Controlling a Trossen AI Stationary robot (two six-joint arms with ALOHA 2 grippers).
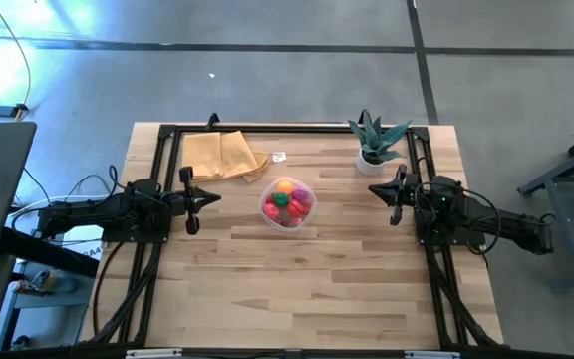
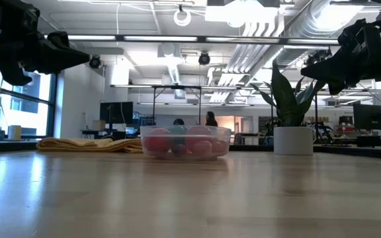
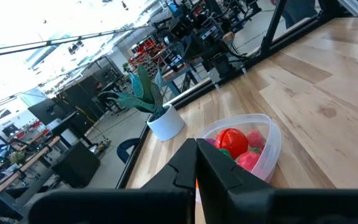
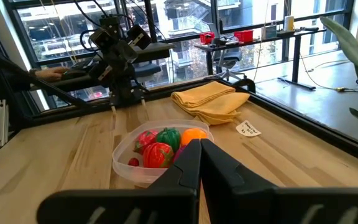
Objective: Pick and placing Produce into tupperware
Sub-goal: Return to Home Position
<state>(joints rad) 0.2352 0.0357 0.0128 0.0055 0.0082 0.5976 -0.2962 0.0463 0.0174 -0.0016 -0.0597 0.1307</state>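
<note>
High view: the pale wooden surface (image 1: 317,289) stands on a grey floor (image 1: 267,80). The tupperware (image 1: 264,207) sits near its middle, a little to the far side, with all the produce (image 1: 285,199) inside. The left gripper (image 1: 212,196) hangs left of it and the right gripper (image 1: 377,189) right of it. Both are apart from it, with fingers closed on nothing. A yellow cloth (image 1: 225,155) and a potted plant (image 1: 375,140) are at the far edge. The room behind is an open office with ceiling pipes (image 2: 270,33).

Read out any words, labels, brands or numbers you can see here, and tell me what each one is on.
No text can be read.
Small white tag on the table by the yellow cloth: dark marks, too small to read.
The tupperware and the white pot: no label shows.
</note>
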